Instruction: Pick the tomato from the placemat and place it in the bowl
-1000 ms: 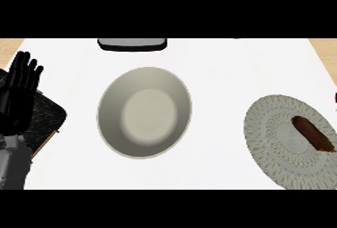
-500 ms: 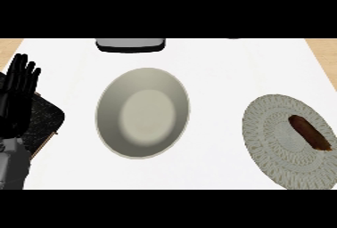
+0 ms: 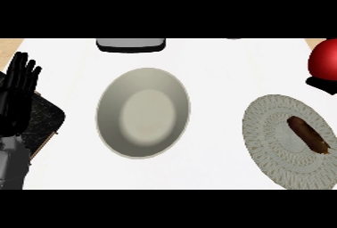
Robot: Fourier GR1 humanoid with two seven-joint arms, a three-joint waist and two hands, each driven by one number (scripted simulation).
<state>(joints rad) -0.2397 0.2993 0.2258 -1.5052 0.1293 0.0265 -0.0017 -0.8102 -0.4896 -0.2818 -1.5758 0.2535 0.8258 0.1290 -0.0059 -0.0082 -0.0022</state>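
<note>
Right hand [image 3: 321, 84] a mere black sliver at the view's right edge, open or closed impossible to tell, just under the red tomato [image 3: 324, 57], itself off the woven placemat [image 3: 276, 147] and beyond its far edge. Best carried leftward to the wide pale bowl [image 3: 143, 113] at centre, well apart, and lowered over its middle before release. Left hand [image 3: 18, 95] resting open at the left edge, fingers straight up, holding nothing.

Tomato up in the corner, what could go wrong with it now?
1. The tomato sits at the view's right edge, well away from the bowl; it might slip during that carry.
2. Only a bit of the right hand shows under it, so the hold cannot be checked.
3. Let go over the bowl's rim, it could roll away.
</note>
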